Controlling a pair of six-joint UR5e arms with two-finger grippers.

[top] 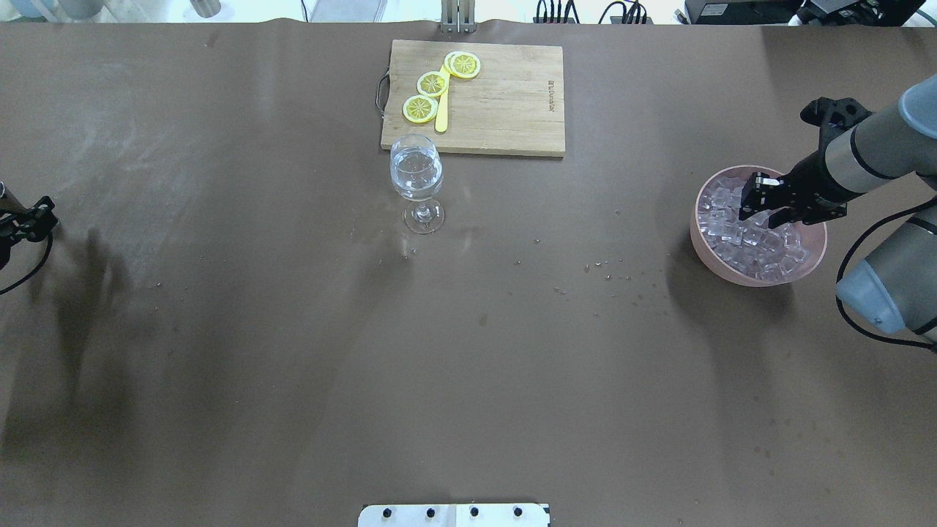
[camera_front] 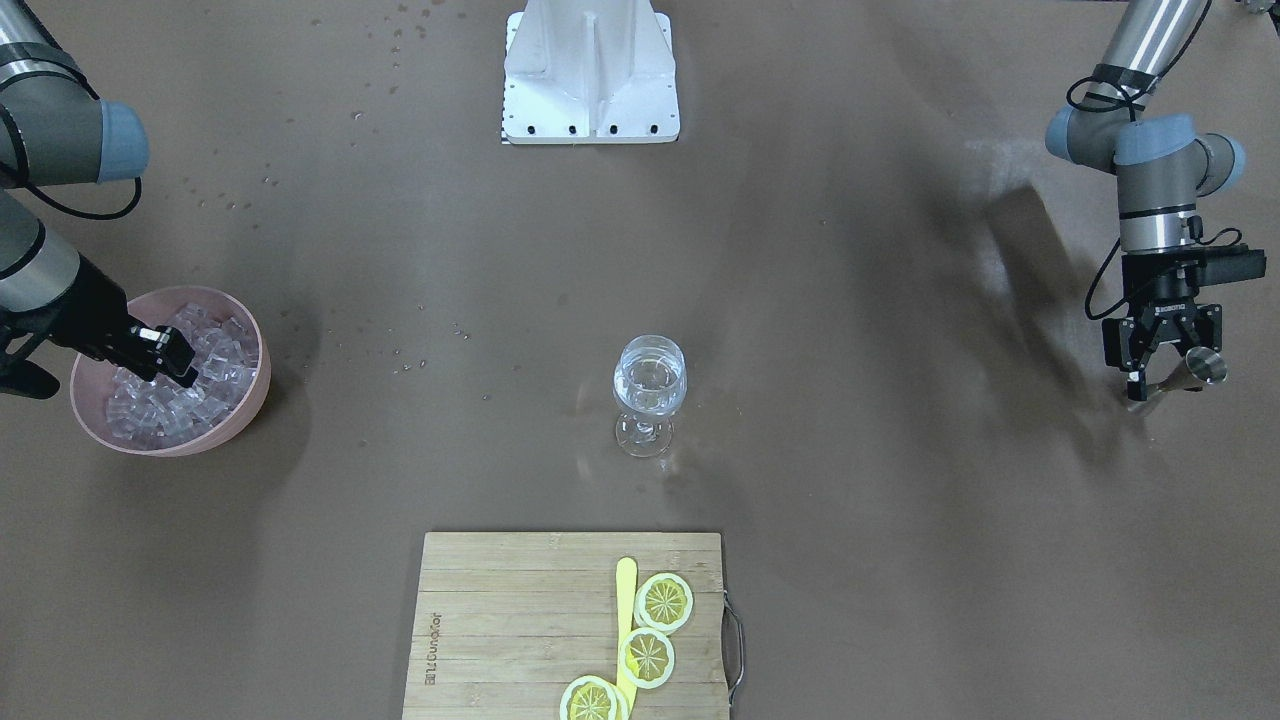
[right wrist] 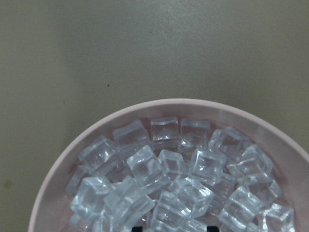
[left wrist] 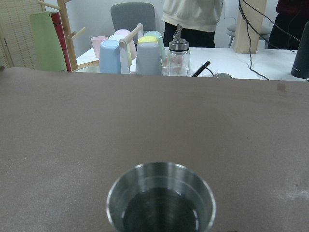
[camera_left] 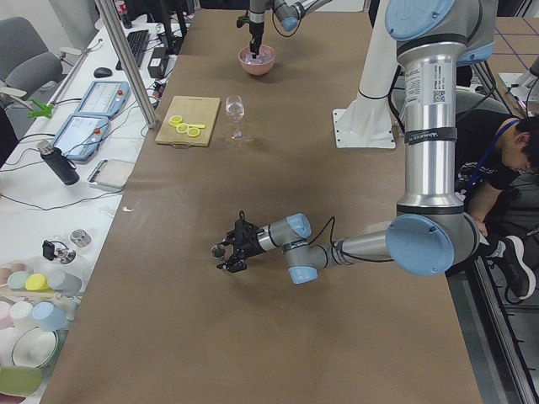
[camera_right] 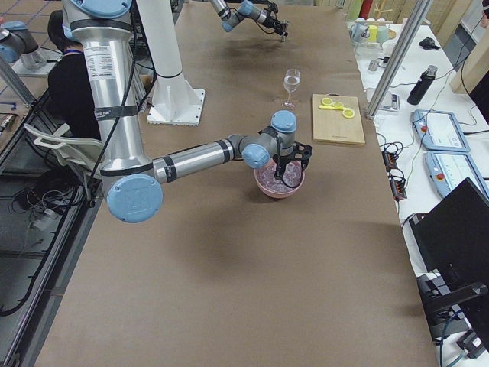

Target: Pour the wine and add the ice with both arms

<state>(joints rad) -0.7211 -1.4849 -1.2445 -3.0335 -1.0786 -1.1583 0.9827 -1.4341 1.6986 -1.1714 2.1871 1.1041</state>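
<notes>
Tipped steel cup [left wrist: 161, 198] in left hand [camera_front: 1165, 378]; right hand [top: 761, 205] wide above ice [right wrist: 169, 179].

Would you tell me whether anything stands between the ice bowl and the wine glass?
Nothing visible does. Between the pink bowl of ice and the wine glass lies bare table with small specks; the cutting board sits aside.
</notes>
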